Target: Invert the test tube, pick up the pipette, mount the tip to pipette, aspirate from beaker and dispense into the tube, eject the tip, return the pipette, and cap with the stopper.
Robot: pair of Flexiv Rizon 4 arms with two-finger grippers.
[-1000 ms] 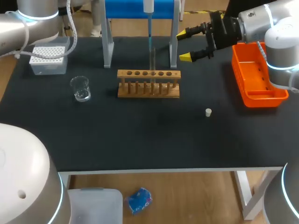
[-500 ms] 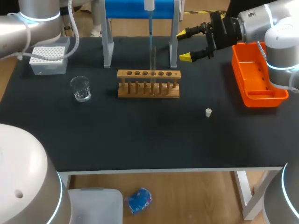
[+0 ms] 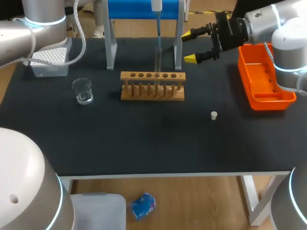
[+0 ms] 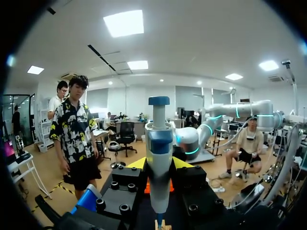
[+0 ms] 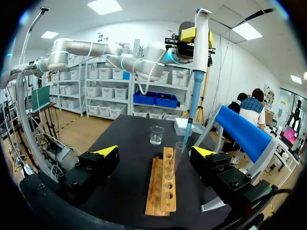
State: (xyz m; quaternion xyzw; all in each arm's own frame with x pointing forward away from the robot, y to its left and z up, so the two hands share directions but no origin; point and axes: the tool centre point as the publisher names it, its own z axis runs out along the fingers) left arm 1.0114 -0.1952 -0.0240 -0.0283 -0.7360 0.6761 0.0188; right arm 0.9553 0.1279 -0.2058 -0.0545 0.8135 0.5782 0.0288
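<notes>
Wide passage over the table (image 3: 144, 143) before the rack (image 3: 152, 91); pipette (image 4: 159, 158) above it, stand posts (image 3: 111, 43) behind.

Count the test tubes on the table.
1. The test tube stands upright in the wooden rack, near its middle, directly beneath the pipette. No other shows.

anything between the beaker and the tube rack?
Nothing. There is only bare black table between the beaker and the wooden rack. This shows in the head view and the right wrist view.
</notes>
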